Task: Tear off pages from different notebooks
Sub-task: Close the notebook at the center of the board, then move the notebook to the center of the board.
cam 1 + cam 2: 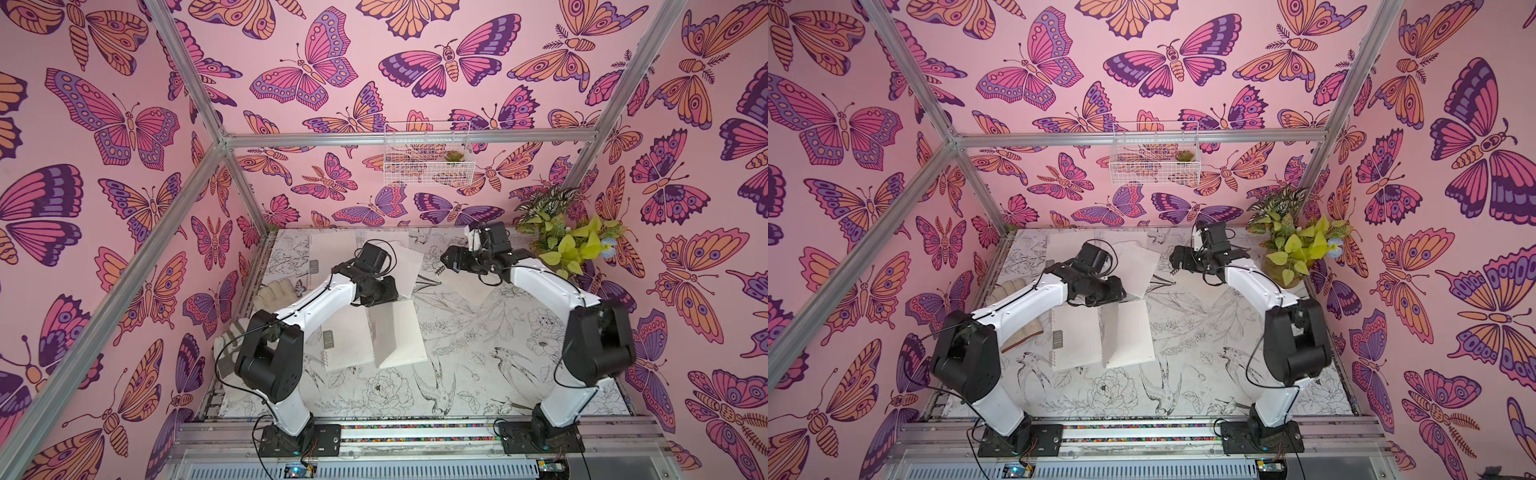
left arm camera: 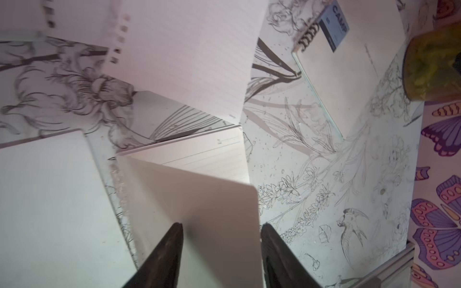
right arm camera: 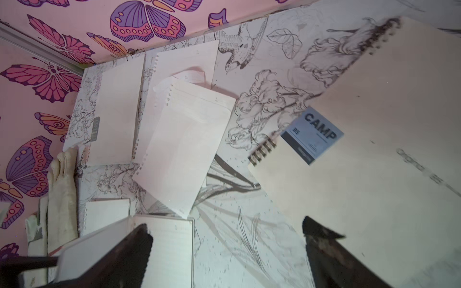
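The table is covered with a white sheet printed in black line drawings of birds and flowers, enclosed by pink butterfly walls and an aluminium frame. A wire basket is hung on the back wall and a plant is set in the far right corner. Loose pages are piled at the back beside a far notebook. An open notebook is laid mid-table, with a near closed notebook just beside it. The left gripper is held spread above the raised leaf, nothing gripped, and the right gripper is spread wide and empty. The CAMP notebook is largely hidden under the right arm in both top views, and a glove is partly covered by the left arm.
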{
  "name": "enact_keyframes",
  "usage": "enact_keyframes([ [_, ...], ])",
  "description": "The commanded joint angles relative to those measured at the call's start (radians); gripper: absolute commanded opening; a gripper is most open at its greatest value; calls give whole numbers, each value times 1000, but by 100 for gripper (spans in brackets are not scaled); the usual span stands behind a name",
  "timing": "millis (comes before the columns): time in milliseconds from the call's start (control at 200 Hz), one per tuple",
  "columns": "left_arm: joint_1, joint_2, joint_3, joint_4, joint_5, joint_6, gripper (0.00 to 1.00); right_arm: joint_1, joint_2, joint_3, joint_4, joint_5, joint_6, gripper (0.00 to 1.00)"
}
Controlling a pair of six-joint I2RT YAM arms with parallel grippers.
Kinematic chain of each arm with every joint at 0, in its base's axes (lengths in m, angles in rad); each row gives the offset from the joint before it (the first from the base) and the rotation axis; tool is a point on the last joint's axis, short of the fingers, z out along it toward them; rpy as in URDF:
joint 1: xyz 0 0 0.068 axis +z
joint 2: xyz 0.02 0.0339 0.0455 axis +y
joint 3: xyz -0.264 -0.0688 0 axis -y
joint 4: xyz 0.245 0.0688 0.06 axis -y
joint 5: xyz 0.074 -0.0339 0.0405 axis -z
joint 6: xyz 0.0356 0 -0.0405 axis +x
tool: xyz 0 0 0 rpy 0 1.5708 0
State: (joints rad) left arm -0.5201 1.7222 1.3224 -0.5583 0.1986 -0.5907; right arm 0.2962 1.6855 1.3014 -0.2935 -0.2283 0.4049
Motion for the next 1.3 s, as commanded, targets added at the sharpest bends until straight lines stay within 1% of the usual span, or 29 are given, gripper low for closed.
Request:
enact_keyframes([
  [0,1,11,12,7,29,-19,100,13,-137,-156,86,-58,-16,99],
  [50,14,-13,-9,13,8,-12,100,48,-186,-222,151,-79,-5,99],
  [85,32,-41,-28,17,-11,-9,100,93,-206,-260,187,-64,-5,99],
  [135,79,-91,-76,28,-14,-10,100,184,-214,-284,202,1,-19,99],
  [210,175,-175,-169,57,12,-8,100,333,-178,-275,212,86,-50,99],
  [260,241,-247,-243,77,9,-6,100,419,-124,-249,214,126,-72,99],
  [320,312,-324,-327,99,-1,-6,100,501,-3,-170,154,178,-91,100],
  [426,414,-425,-438,125,15,4,100,599,182,-7,40,259,-129,92],
  [476,452,-439,-474,132,31,10,100,630,252,64,-6,277,-136,89],
  [491,462,-474,-481,133,35,12,100,637,270,80,-15,287,-136,88],
  [531,485,-492,-500,135,48,19,100,651,309,110,-32,319,-131,87],
  [676,536,-496,-529,144,87,42,100,671,406,182,-63,351,-115,83],
  [796,554,-482,-528,151,117,52,100,694,469,231,-126,434,-121,83],
  [896,559,-480,-532,155,126,58,100,706,483,234,-179,520,-95,83],
  [966,564,-482,-537,158,128,64,100,707,471,195,-205,578,-58,80],
  [1036,568,-484,-540,157,132,68,100,705,442,130,-228,662,4,79],
  [1091,571,-483,-540,157,132,71,100,702,415,73,-237,694,52,78],
  [1197,578,-481,-539,156,139,74,100,692,356,-49,-229,695,139,76],
  [1297,583,-475,-539,158,145,77,100,681,283,-175,-202,669,219,76],
])
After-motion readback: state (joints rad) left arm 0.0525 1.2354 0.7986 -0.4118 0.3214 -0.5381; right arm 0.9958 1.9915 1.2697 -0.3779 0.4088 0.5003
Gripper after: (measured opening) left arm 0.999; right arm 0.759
